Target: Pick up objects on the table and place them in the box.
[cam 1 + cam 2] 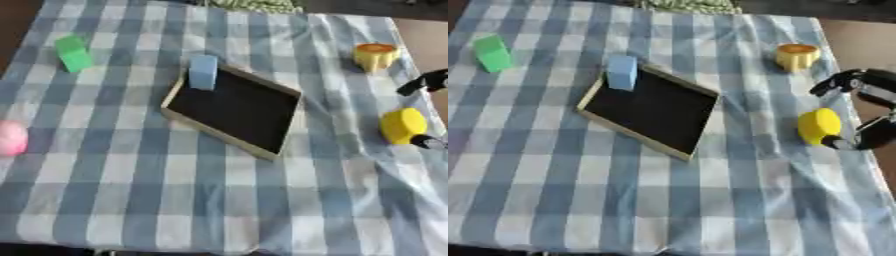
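My right hand (866,107) at right edge of frame, fingers spread wide, holding nothing; yellow block (819,125) just beside fingertips (contact unclear). Box (651,109) centre-left.

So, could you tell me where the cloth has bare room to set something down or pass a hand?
The widest free patch is the near half of the cloth, below the box. Another lies between the green block and the box. The right edge is crowded: orange-topped piece, yellow piece and right hand.
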Available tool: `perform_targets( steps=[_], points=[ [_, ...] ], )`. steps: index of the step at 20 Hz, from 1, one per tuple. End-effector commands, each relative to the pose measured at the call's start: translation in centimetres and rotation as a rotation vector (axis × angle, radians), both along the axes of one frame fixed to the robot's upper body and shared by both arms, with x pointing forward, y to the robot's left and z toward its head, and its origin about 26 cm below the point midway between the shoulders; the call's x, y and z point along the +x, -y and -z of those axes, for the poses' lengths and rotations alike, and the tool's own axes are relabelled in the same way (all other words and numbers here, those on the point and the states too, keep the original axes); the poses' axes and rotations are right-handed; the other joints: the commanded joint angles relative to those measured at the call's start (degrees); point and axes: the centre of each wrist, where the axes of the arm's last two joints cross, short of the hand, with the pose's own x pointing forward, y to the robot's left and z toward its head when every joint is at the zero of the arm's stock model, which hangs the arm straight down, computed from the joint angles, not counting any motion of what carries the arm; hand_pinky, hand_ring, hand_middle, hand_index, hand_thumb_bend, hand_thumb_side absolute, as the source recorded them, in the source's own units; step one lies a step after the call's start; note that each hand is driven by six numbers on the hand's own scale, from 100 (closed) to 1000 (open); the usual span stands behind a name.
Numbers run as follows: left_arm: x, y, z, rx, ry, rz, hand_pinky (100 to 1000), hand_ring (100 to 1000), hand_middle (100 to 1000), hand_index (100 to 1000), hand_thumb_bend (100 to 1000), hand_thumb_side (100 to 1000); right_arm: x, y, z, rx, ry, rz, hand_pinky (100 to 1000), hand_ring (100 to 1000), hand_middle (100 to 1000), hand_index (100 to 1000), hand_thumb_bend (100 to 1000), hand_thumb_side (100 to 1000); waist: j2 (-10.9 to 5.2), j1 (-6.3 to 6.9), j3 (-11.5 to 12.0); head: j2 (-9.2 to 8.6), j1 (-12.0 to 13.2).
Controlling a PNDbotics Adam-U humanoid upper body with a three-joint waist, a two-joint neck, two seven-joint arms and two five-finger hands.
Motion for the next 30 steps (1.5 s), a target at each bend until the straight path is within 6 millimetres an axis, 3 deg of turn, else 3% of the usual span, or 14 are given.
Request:
perform_targets(
  steps=[1,18,24,30],
  points=[
    [-0.1,0.0,-0.8,0.012,0.019,0.007,891,799,758,854,100,600,0.2,0.6,-0.5,-0.058,0.002,0.018,867,896,784,859,498,100,0.06,0.6,0.06,-0.45,-0.18],
    [-0.1,0.2,-0.7,0.009,0.015,0.018,892,801,758,853,100,604,1.3,1.4,1.5,-0.05,-0.013,0.065,853,875,743,824,476,100,0.46,0.93,0.59,-0.62,-0.36],
    [-0.1,0.3,-0.7,0.007,0.016,0.022,893,801,759,853,100,606,1.6,1.9,2.1,-0.053,-0.021,0.089,843,852,712,787,387,100,0.6,1.05,0.82,-0.63,-0.44],
    [0.0,0.4,-0.7,0.006,0.015,0.027,893,802,759,853,100,611,1.7,1.7,2.0,-0.033,0.033,0.098,791,784,626,730,260,100,0.58,1.03,0.86,-0.66,-0.76]
  ],
)
